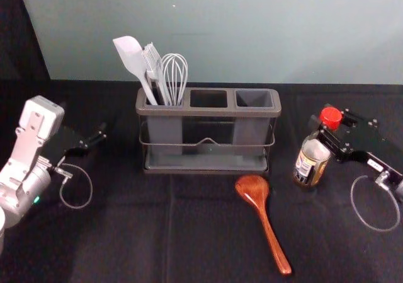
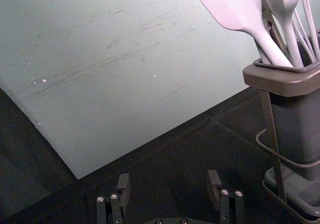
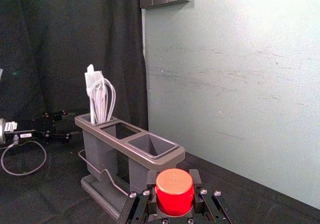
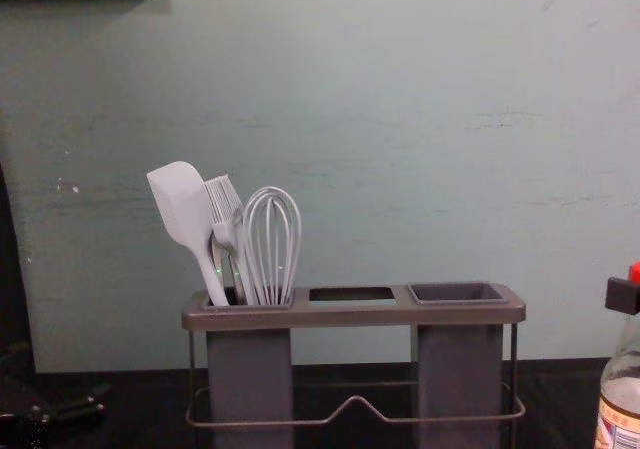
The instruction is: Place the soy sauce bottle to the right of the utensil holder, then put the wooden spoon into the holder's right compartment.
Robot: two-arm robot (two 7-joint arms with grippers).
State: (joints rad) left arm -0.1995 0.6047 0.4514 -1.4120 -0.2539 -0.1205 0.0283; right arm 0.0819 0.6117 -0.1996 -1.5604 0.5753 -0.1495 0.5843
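The soy sauce bottle (image 1: 310,163), red-capped, stands roughly upright to the right of the utensil holder (image 1: 208,111). My right gripper (image 1: 329,133) is shut on its neck. In the right wrist view the red cap of the bottle (image 3: 174,191) sits between the fingers of my right gripper (image 3: 174,181). The chest view has the bottle (image 4: 620,404) at its right edge; whether its base touches the table I cannot tell. The wooden spoon (image 1: 257,195) lies in front of the holder, bowl toward it. Left of the holder, my left gripper (image 1: 94,142) is parked; the left wrist view has this gripper (image 2: 168,184) open.
A spatula (image 1: 132,57), a brush and a whisk (image 1: 174,72) stand in the holder's left compartment. Its middle opening and right compartment (image 4: 457,293) hold nothing visible. A wall rises behind the black-covered table (image 1: 126,232).
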